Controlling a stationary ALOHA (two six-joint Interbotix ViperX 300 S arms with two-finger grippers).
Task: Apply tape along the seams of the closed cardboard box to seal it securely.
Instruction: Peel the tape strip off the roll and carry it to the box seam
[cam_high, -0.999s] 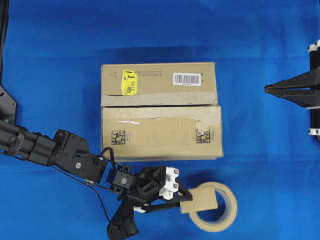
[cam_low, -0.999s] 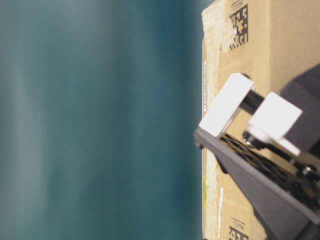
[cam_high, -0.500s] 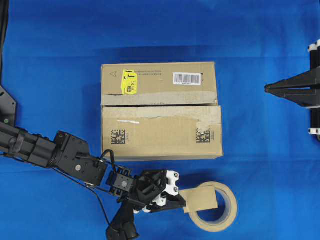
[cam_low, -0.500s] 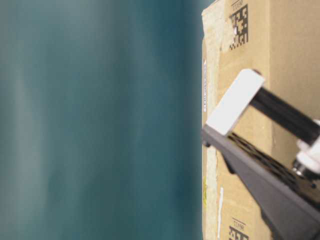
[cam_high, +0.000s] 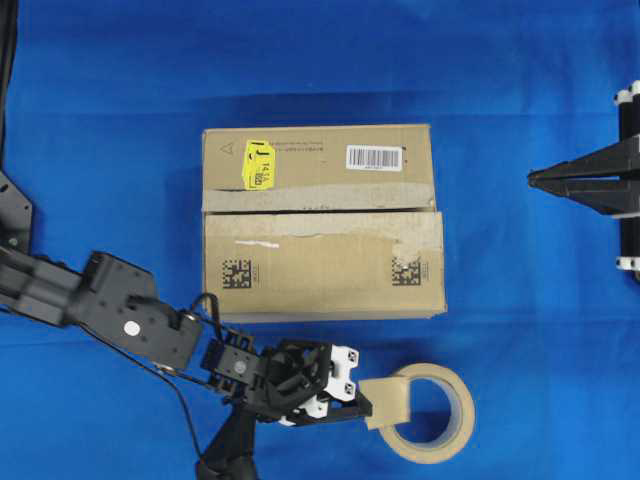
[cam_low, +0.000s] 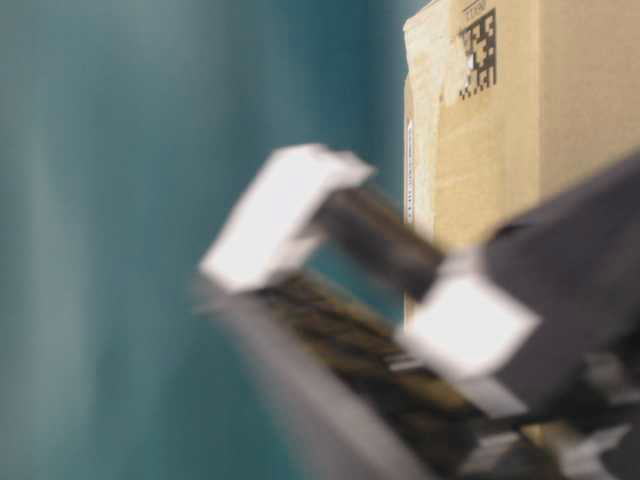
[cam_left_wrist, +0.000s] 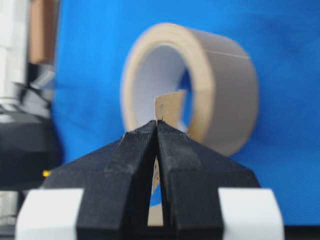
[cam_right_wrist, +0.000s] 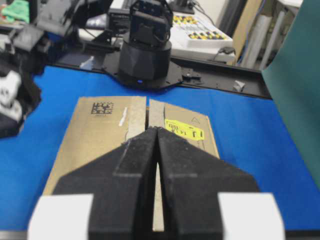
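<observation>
While my left gripper (cam_high: 362, 408) pinched the tape (cam_high: 392, 402) shut-fingered, the strip ran beyond the fingertips; the seams (cam_high: 320, 211) lay up-frame, nearer than my closed right gripper (cam_high: 532, 179).

Table-level view: my left claw (cam_low: 300, 240) is a motion-blurred smear across the large brown cardboard box (cam_low: 500, 120).
Right wrist view: my right claw (cam_right_wrist: 156, 132) hides the seam's near stretch.
</observation>
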